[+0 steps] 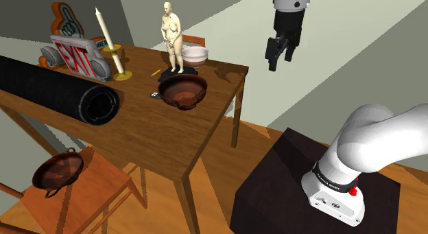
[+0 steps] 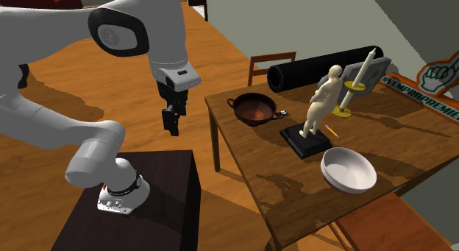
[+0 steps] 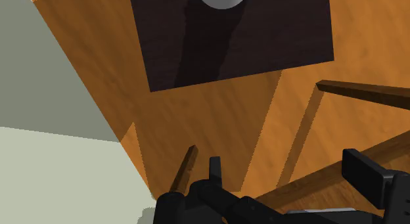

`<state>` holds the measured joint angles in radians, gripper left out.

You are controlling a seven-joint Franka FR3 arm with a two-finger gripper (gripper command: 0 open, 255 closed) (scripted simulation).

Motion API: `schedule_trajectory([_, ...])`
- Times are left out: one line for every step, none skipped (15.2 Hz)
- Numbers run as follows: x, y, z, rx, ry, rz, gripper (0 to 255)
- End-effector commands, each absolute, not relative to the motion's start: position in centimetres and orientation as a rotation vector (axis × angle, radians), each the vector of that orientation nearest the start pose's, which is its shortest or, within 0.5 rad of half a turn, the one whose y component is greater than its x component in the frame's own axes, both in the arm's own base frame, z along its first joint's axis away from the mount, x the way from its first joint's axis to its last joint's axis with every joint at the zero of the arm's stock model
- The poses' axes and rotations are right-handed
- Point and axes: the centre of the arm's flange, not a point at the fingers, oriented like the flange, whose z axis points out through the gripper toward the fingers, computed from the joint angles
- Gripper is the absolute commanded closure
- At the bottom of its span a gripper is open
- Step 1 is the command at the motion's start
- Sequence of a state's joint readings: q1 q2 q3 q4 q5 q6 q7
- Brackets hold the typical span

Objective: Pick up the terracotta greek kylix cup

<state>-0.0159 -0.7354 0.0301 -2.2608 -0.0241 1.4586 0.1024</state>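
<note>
We log the cup (image 1: 184,92) upright on the bench (image 1: 206,130), near the edge facing the stand (image 1: 274,178), beside the statue (image 1: 172,33). Jaws hang wide apart, off the bench, holding nothing.

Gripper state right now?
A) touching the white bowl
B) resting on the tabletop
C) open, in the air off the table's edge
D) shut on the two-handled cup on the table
C: the gripper hangs in the air beyond the edge of the wooden table, fingers apart in the wrist view, well short of the reddish-brown two-handled cup on it.
</note>
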Motion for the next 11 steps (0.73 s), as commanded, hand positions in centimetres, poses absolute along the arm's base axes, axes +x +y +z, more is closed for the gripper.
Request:
schedule_trajectory([31.0,0.5,61.0,-3.184,0.157,0.103,0])
schedule_trajectory([31.9,1.5,60.8,-3.186,0.159,0.101,0])
schedule_trajectory([32.7,2.4,60.5,-3.188,0.162,0.099,0])
schedule_trajectory([33.6,3.4,60.3,-3.19,0.164,0.097,0])
schedule_trajectory([34.5,4.4,60.1,-3.192,0.167,0.095,0])
schedule_trajectory([35.4,5.3,59.8,-3.193,0.169,0.093,0])
schedule_trajectory([36.3,6.3,59.6,-3.195,0.172,0.091,0])
schedule_trajectory([37.1,7.3,59.4,-3.197,0.174,0.089,0])
schedule_trajectory([38.0,8.2,59.1,-3.199,0.176,0.087,0])
schedule_trajectory([38.9,9.2,58.9,-3.201,0.179,0.085,0])
schedule_trajectory([39.8,10.1,58.6,-3.203,0.181,0.083,0])
